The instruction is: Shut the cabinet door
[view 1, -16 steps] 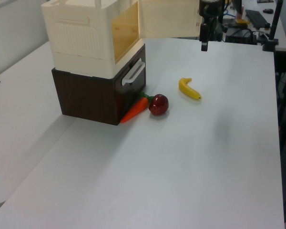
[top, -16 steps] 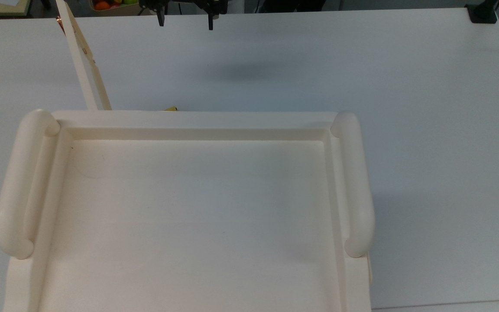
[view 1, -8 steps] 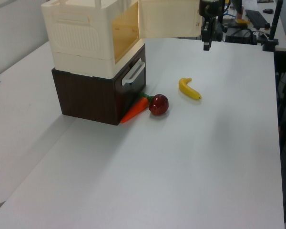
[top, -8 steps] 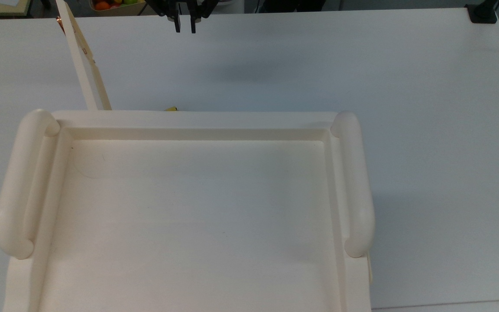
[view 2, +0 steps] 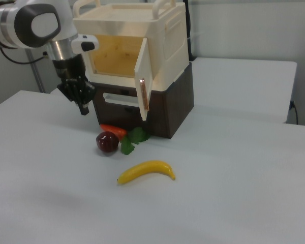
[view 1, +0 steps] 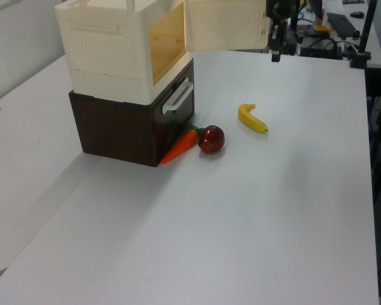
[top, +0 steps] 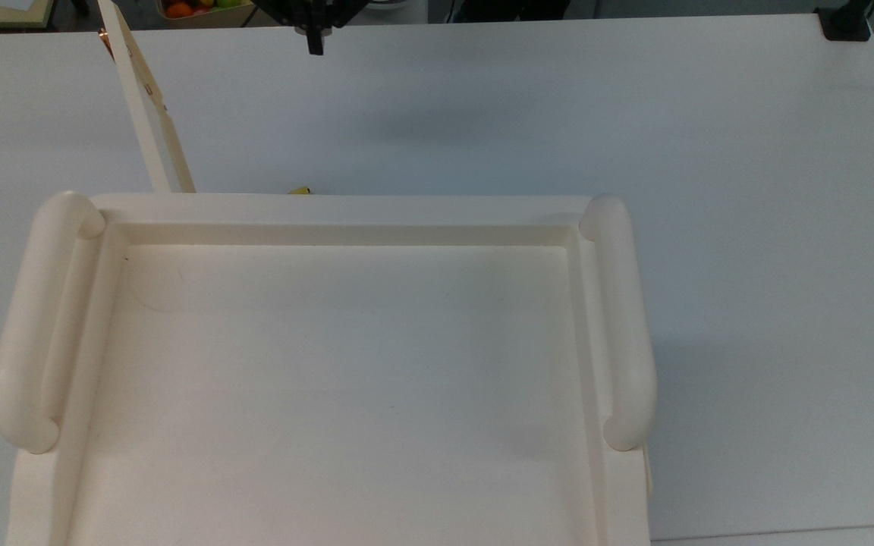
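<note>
Cream-white, the cabinet door (view 1: 225, 24) stands swung wide from the cabinet (view 1: 117, 54), its free edge with the copper fitting pointing to about 11 o'clock from the cabinet front in the top view. The approach is in hand: the hand (top: 315, 45) hangs above the tabletop (top: 528, 106), fingers pressed together, holding and touching nothing. Next, I judge, it must get behind the door's outer face and push it towards the opening.
</note>
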`<state>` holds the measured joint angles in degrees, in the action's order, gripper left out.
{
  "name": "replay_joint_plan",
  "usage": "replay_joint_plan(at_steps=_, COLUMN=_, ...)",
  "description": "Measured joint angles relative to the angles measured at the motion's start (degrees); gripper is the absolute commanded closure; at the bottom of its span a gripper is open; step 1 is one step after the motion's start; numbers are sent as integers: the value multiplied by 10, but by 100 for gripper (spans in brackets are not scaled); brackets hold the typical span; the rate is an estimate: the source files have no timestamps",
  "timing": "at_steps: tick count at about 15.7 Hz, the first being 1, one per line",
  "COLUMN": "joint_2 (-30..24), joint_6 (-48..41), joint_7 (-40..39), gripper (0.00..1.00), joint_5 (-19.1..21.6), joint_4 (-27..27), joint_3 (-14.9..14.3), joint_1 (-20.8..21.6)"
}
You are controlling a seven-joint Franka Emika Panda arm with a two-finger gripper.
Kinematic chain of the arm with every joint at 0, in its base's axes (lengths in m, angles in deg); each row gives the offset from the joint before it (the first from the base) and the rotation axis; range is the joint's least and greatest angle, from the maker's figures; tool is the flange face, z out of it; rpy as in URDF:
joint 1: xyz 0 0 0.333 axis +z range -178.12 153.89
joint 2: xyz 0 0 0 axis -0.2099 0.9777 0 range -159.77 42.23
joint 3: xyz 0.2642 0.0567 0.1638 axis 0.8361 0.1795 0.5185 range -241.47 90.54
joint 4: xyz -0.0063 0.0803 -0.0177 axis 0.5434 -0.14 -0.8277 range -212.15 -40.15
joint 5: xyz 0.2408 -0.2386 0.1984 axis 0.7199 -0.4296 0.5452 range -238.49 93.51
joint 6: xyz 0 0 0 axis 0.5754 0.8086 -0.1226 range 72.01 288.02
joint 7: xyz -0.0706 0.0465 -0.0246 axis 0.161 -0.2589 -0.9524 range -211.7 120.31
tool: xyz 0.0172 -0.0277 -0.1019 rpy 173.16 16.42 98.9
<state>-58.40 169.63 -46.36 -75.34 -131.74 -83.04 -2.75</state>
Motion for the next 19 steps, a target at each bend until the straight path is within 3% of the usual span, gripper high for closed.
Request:
replay_joint_plan(at_steps=7, joint_2=5, joint_6=0, joint_7=0, gripper=100, joint_5=26, joint_4=100, joint_3=-2, joint_1=-49)
replay_joint_plan(at_steps=11, joint_2=6, joint_6=35, joint_7=0, gripper=100, joint_5=47, joint_4=164, joint_3=-31, joint_1=-64)
replay_joint_plan(at_steps=14, joint_2=15, joint_6=113, joint_7=0, gripper=100, joint_5=65, joint_4=170, joint_3=-49, joint_1=-79)
replay_joint_plan(at_steps=19, joint_2=60, joint_6=193, joint_7=0, gripper=100, joint_5=91, joint_4=170, joint_3=-53, joint_1=-127)
